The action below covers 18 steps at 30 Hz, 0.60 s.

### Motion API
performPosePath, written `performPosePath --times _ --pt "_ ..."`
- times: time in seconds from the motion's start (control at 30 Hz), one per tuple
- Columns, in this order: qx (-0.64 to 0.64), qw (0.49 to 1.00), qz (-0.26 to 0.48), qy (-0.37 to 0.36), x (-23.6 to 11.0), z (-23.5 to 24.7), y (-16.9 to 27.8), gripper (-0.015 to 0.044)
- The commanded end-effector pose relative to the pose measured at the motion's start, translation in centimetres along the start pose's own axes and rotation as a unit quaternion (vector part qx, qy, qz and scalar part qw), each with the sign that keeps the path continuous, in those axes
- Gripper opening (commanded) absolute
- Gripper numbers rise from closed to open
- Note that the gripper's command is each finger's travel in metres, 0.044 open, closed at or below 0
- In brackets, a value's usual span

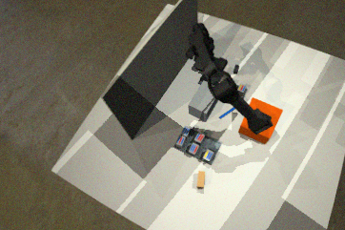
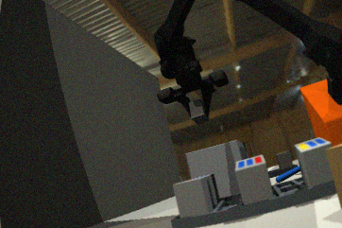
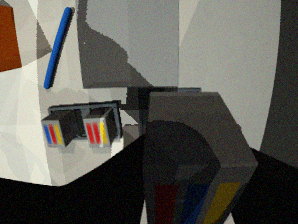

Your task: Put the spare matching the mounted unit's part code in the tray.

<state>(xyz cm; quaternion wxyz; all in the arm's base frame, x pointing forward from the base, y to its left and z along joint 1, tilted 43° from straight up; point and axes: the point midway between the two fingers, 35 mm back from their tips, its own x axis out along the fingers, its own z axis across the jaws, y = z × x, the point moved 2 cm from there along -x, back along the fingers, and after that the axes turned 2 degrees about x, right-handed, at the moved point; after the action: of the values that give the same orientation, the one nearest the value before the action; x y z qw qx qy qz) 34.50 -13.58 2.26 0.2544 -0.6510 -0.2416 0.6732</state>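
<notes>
My gripper is shut on a grey spare and holds it high above the table; its lower face in the wrist view shows red, blue and yellow stripes. In the top view the arm hides the fingertips. Several spares with striped labels stand in the dark rack. A smaller dark frame holds one unit striped blue, red, yellow and another unit striped red, red, yellow. The mounted unit and the tray cannot be told for certain; the held spare hides part of the wrist view.
A large grey box stands behind the rack. A tall dark panel rises at the left. An orange box, a blue rod and a tan block are also there.
</notes>
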Motion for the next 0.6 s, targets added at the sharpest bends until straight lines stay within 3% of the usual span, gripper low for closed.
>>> performPosePath --times 0.0,0.37,0.57 --pt "-0.007 1.0 0.003 0.002 0.3 -0.5 2.4 0.0" --pt "-0.017 1.0 -0.004 0.0 2.0 -0.8 7.5 0.0" --pt "-0.018 1.0 -0.004 0.0 2.1 -0.8 7.8 0.0"
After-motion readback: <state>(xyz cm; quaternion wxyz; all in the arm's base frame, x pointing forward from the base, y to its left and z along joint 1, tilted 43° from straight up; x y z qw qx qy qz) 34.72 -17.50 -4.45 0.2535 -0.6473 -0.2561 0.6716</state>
